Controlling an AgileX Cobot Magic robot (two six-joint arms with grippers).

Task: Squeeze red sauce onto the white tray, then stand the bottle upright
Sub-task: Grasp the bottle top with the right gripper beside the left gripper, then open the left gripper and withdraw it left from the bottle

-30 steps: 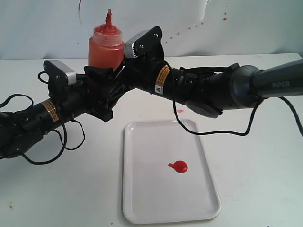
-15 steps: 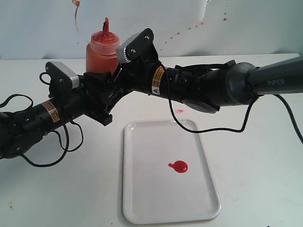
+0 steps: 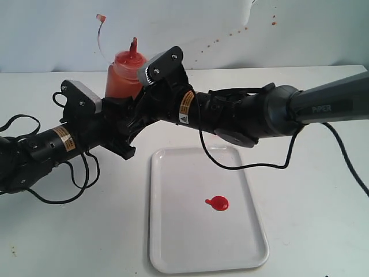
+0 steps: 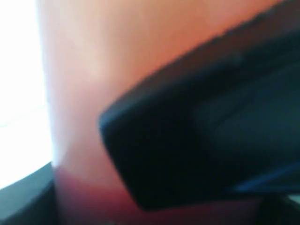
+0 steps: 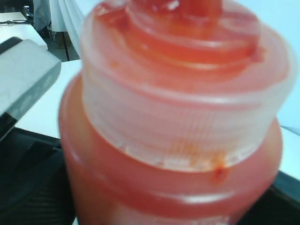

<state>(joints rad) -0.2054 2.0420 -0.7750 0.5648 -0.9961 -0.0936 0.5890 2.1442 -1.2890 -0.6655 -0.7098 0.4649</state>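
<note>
The bottle (image 3: 122, 78) has been lowered, gripped by the left pincer (image 3: 128, 112); the right pincer (image 3: 142, 99) is closed on it too. A pale wall (image 3: 46, 34) is seen behind the white tabletop (image 3: 317, 219).

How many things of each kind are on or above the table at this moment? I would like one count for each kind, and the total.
bottle: 1
white tray: 1
red sauce blob: 1
robot arms: 2, left arm and right arm
Total: 5
</note>
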